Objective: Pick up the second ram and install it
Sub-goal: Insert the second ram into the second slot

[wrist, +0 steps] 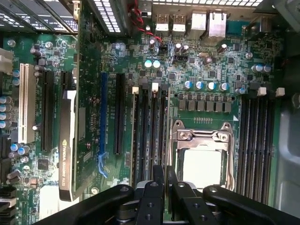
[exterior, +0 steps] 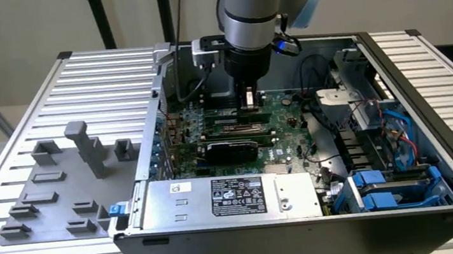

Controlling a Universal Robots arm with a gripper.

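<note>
The gripper (wrist: 165,187), clamped on the second ram (wrist: 163,140) over its motherboard (wrist: 211,70) slot, could jam it if tilted.

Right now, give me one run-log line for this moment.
arm: inside open computer case | gripper: over memory slots beside processor socket | grip on memory stick: cannot tell | graphics card: seated
</note>
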